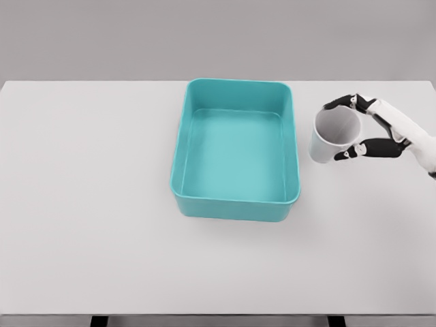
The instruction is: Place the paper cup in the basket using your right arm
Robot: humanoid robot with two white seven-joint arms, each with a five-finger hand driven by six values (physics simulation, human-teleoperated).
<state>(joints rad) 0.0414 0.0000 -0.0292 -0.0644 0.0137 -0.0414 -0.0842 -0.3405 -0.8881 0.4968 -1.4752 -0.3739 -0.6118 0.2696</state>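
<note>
Paper cup (334, 136) gripped in right hand (371, 129), fingers (340, 102) curled round far side of rim, thumb on near side. Tilted, mouth open toward camera, held just right of teal basket (236, 201), outside it. Basket at middle of white table (88, 204), toward far side.

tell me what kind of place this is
Most likely a simulated tabletop test scene, not a real room: a plain white table against a blank grey backdrop, holding just a teal basket, with a robot's right hand gripping a paper cup beside it.
</note>
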